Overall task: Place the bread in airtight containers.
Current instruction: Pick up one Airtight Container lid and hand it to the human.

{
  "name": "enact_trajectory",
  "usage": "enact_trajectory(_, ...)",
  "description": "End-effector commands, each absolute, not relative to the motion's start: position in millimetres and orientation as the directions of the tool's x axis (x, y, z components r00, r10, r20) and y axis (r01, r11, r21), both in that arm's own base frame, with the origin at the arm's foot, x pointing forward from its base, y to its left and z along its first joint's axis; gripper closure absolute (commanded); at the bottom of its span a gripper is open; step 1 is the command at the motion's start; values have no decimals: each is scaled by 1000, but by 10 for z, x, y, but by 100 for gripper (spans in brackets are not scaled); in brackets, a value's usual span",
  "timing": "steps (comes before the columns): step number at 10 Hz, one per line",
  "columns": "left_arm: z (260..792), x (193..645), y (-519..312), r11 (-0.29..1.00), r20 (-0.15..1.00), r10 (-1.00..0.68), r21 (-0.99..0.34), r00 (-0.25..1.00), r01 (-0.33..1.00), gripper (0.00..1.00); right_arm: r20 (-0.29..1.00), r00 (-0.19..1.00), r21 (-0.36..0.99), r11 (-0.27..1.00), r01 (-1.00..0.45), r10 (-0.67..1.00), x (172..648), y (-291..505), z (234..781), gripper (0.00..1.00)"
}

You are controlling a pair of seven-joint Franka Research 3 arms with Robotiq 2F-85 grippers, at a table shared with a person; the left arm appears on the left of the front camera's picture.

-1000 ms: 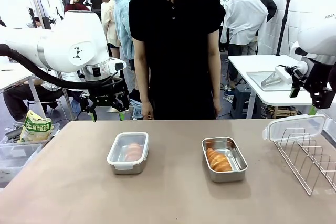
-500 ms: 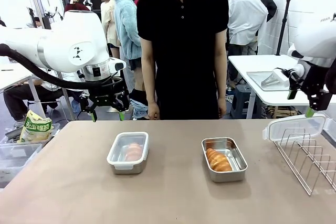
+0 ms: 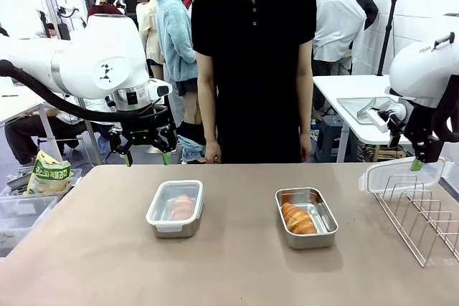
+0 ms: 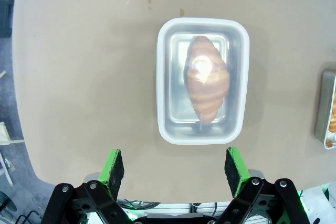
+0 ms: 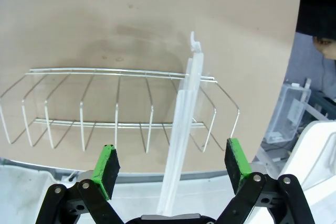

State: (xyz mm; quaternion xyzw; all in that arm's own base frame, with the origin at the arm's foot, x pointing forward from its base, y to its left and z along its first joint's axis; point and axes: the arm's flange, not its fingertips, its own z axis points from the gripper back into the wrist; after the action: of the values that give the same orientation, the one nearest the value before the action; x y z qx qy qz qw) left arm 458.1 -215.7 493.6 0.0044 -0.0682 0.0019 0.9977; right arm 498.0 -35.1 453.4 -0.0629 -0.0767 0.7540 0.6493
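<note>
Judging by the layout, roughly half done: left tub (image 3: 175, 209) lidded, croissant (image 4: 207, 84) showing through the translucent cover; right tub (image 3: 306, 216) uncovered, second croissant (image 3: 297, 218) lying inside along its left wall. Left to do, apparently: fetching the spare lid (image 3: 403, 173), standing on edge in the wire rack (image 3: 419, 216) at the right end of the surface (image 3: 237, 270), and clipping it onto the right tub.

Hovering just above that lid, right claw (image 3: 417, 163), jaws spread wide, gripping nothing; in the right wrist view, lid's thin edge rising between the two green pads (image 5: 106, 167), a little nearer the right one, touched by neither. Well apart from the open tub, though.

Hanging above the surface's far left edge, left claw (image 3: 148, 155), likewise fully spread and holding nothing, with the lidded tub ahead of its fingers and clear of them.
</note>
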Motion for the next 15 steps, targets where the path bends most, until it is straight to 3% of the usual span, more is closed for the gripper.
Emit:
enact_trajectory(1,4950,4580,-2142,1000,139,4,9,990,-5,0,-26,-167,-220,-169,-961,986,5087,-392,4483,0)
enact_trajectory(11,4950,4580,-2142,1000,139,4,9,990,-5,0,52,-144,-75,-140,-987,988,5321,-510,4039,0)
enact_trajectory(12,4950,4580,-2142,1000,139,4,9,990,-5,0,46,-144,-64,-141,-988,988,5332,-513,4023,12)
enact_trajectory(15,4950,4580,-2142,1000,139,4,9,990,-5,0,60,-149,-62,-146,-987,987,5334,-506,4014,61)
